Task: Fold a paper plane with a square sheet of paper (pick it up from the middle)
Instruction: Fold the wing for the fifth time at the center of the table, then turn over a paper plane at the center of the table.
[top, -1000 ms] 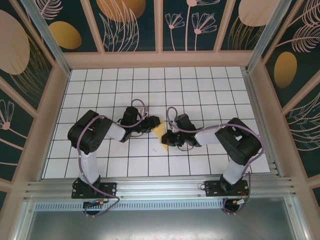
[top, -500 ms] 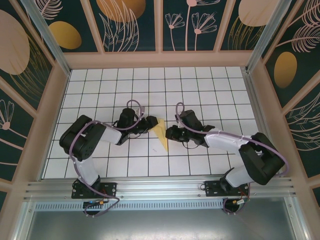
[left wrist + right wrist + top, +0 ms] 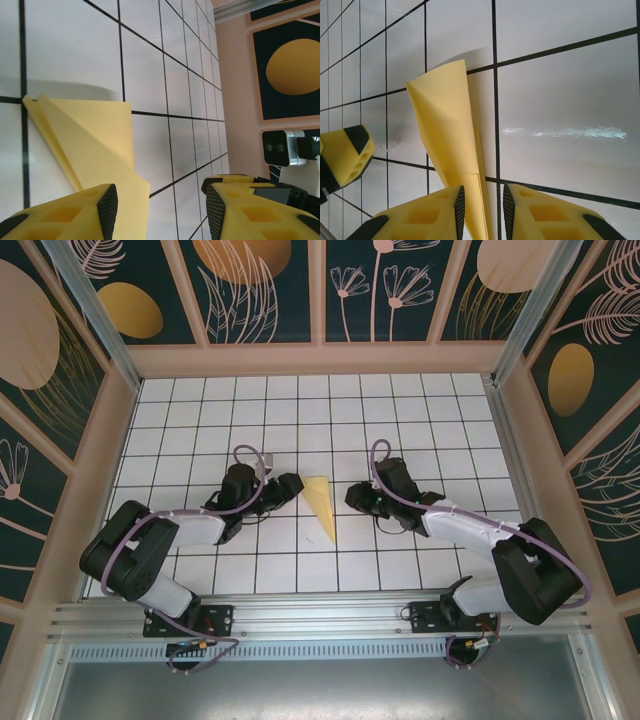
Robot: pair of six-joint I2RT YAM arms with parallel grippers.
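While both arms are reaching inward over the white grid-tiled table (image 3: 200, 410), left gripper (image 3: 288, 487): I am seeing it hanging low, just beside the wide end of the plane, on that end's left.
Left fingers: on my left wrist feed the chunky yellow fingers with black pads (image 3: 75, 215) are standing wide apart and gripping nothing. One is overlapping a corner of the paper, and I cannot tell whether it is touching.
Paper plane: the narrow, pointed, yellow folded paper plane (image 3: 322, 506) is lying flat on the tiles between the two grippers. Its wide end is pointing toward the far wall, its tip toward the arm bases, and its diagonal folds are showing on both wrist feeds.
Right gripper (image 3: 355, 500): I am seeing it sitting near the plane's right edge, looking apart from it from overhead.
Right fingers: the yellow fingers (image 3: 545, 215) are standing only narrowly parted. The plane's long edge is running into the gap, with a strip of white tile showing beside it, so I am reading no pinch.
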